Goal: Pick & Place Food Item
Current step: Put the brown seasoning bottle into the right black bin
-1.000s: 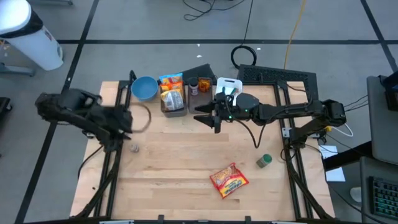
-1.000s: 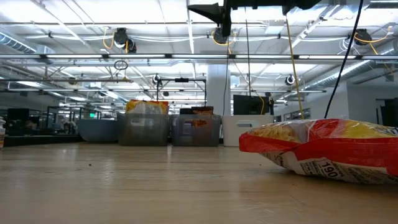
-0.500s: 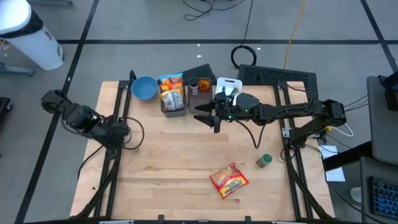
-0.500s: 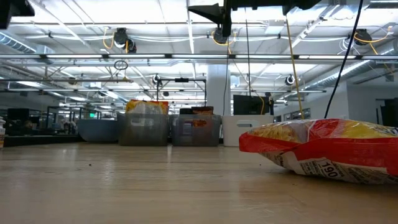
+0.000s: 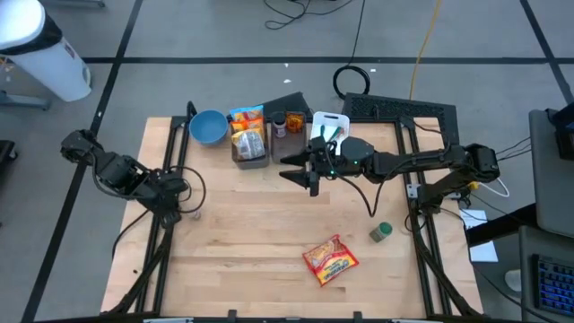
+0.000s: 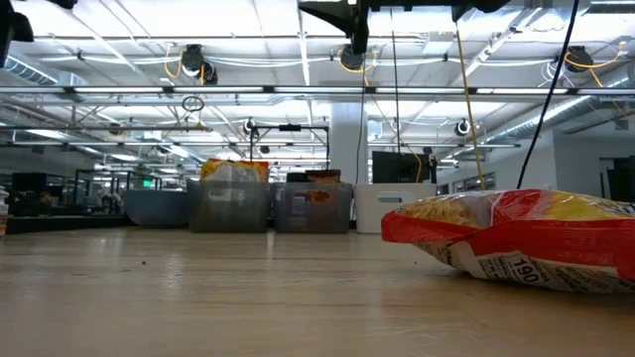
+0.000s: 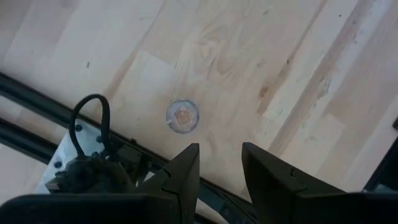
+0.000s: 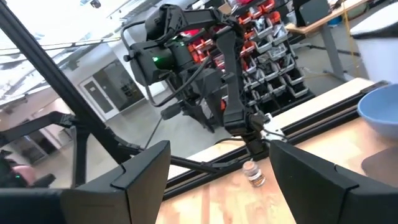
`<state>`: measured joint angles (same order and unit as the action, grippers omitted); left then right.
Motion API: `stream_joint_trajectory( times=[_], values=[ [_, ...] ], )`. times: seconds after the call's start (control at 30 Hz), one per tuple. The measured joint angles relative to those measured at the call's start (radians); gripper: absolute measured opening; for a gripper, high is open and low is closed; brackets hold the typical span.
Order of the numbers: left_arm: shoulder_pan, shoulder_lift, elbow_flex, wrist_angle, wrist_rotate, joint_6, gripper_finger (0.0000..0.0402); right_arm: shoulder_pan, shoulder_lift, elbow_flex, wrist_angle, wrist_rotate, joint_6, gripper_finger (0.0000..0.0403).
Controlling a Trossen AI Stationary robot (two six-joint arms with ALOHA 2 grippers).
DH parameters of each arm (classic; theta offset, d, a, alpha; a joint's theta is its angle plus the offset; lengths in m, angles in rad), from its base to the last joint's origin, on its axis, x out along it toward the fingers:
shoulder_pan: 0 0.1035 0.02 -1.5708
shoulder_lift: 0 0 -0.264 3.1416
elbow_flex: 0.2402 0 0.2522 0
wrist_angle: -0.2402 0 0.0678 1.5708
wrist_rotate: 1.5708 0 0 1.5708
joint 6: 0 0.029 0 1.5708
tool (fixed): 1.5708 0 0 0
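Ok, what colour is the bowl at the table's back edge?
Blue; the bowl shows best in the high view.

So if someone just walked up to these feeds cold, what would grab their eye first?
Probably the red and yellow snack bag, lying alone on the near part of the wooden table and filling the low view's right side. Next, the right gripper, open and hovering before the row of bins and blue bowl at the far edge.

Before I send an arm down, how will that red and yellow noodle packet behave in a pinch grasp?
The noodle packet looks puffed and crinkly in the low view, so it is probably light and will dent. Its glossy film may slip. Lying flat on the table, it should slide when nudged, not roll.
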<state>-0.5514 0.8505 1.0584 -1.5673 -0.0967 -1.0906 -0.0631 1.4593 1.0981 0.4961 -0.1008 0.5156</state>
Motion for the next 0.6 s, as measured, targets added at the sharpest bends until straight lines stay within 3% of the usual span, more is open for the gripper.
stream_joint_trajectory(
  times=[0.33,0.43,0.6],
  values=[
    [0.0,0.0,0.0,0.0,0.032,-0.029,0.014,0.0,0.0,0.0,-0.007,-0.035,0.026,0.0267],
    [0.0,0.0,0.0,0.0,0.062,-0.017,0.0174,0.0,0.0,0.0,-0.007,-0.036,0.027,0.0267],
    [0.0,0.0,0.0,-0.001,0.088,0.018,0.0267,0.0,0.0,0.0,-0.007,-0.053,0.026,0.0267]
  ],
)
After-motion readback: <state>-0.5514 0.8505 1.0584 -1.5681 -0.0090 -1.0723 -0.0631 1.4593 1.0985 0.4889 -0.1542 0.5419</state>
